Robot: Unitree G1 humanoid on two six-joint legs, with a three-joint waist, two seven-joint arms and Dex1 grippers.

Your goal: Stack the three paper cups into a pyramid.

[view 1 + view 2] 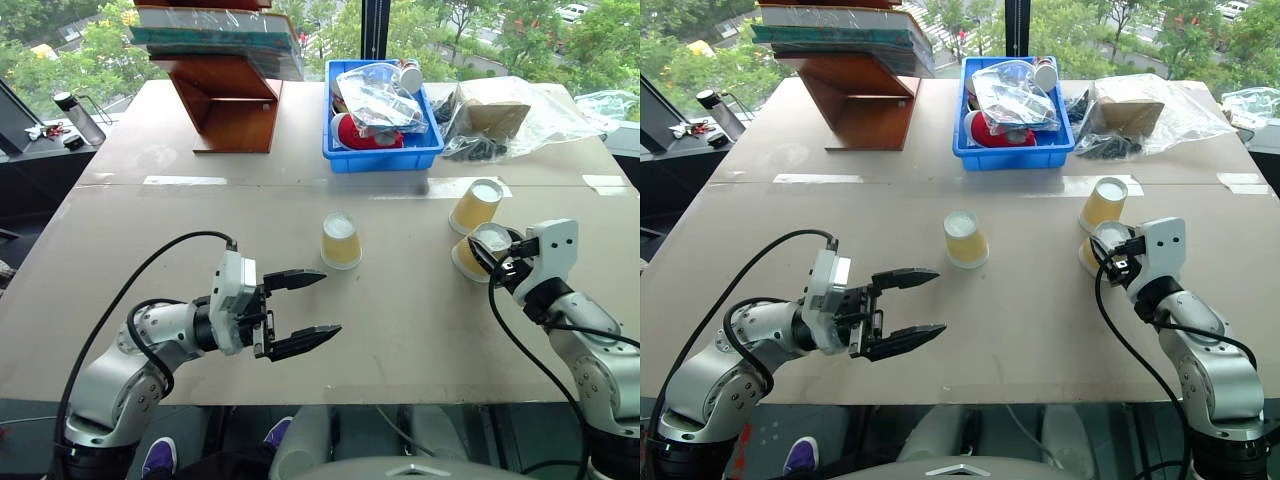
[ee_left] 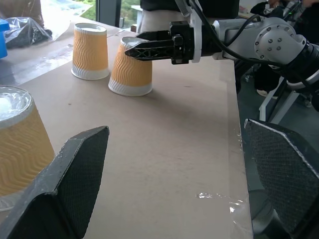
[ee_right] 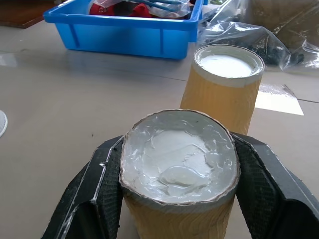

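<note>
Three mustard-yellow paper cups stand upside down on the brown table. One cup (image 1: 341, 241) is alone in the middle. A second cup (image 1: 476, 205) stands at the right, and close in front of it is the third cup (image 1: 470, 257). My right gripper (image 1: 488, 255) is shut on that third cup near its upturned white base, one black finger (image 3: 92, 191) on each side, and the base looks slightly squeezed. My left gripper (image 1: 312, 305) hangs open in front of the middle cup, apart from it, with nothing between its fingers (image 2: 75, 169).
A blue bin (image 1: 385, 158) of clutter sits behind the cups. A wooden stand (image 1: 235, 100) holding books is at the back left, and a clear plastic bag with a cardboard box (image 1: 500, 115) is at the back right. The table's front edge runs just below both grippers.
</note>
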